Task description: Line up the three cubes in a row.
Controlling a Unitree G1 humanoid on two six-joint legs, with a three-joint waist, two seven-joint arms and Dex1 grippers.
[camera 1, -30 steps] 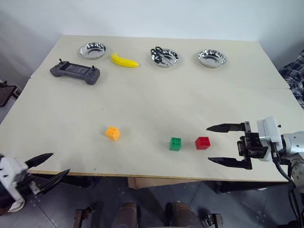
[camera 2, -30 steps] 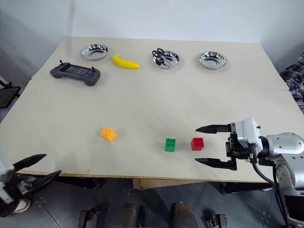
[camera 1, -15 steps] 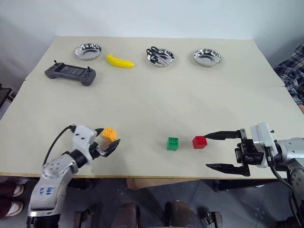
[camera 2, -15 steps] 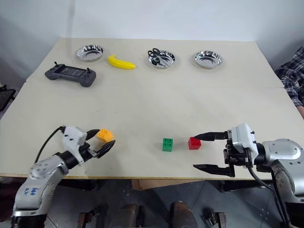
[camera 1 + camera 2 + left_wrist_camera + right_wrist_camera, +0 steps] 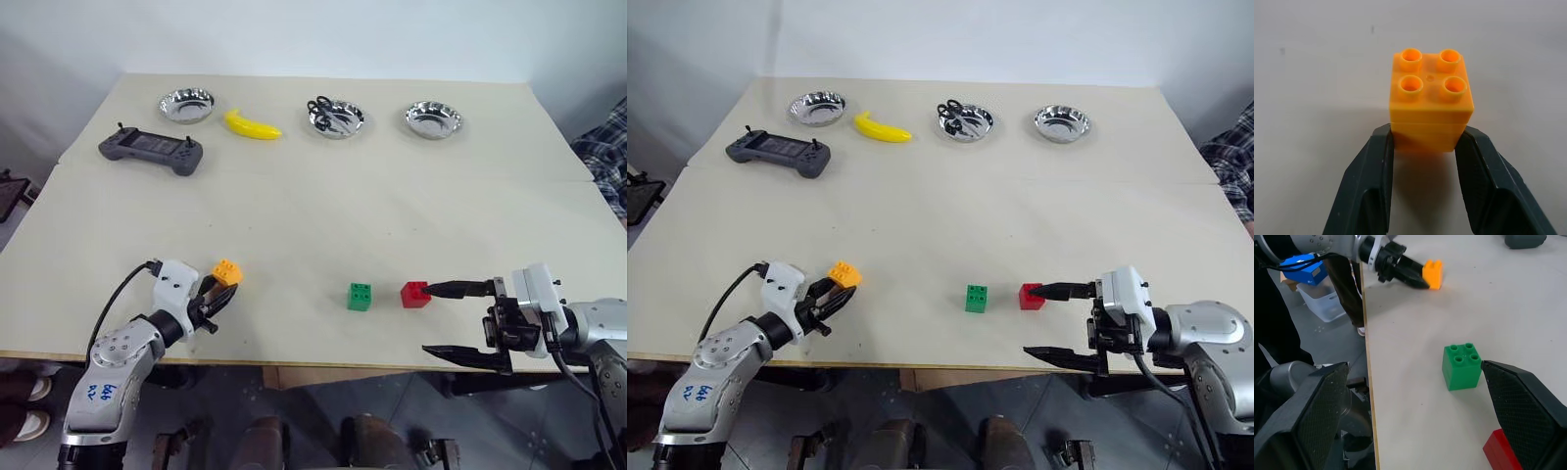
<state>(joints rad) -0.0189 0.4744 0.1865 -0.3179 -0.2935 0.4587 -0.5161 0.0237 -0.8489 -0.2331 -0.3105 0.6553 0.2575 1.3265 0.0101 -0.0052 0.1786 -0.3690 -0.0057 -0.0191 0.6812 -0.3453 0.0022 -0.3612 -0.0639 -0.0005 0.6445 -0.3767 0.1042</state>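
Left gripper (image 5: 217, 294) just clamped shut on the orange cube (image 5: 227, 271) – so it's finally grabbed, off at 9 o'clock from the green cube (image 5: 360, 296) and red cube (image 5: 415, 294) – while the right gripper (image 5: 458, 320) hangs wide open, empty.

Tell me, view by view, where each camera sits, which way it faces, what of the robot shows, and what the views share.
Left eye view: on the head, looking forward and down over the table; left gripper and right gripper show.
Right eye view: beside it, same scene.
Left wrist view: on the left wrist, along its fingers, shut on the orange-yellow cube.
Right wrist view: on the right wrist, past its open fingers at the green cube and red cube.
Shared: the orange-yellow cube appears in all four views.
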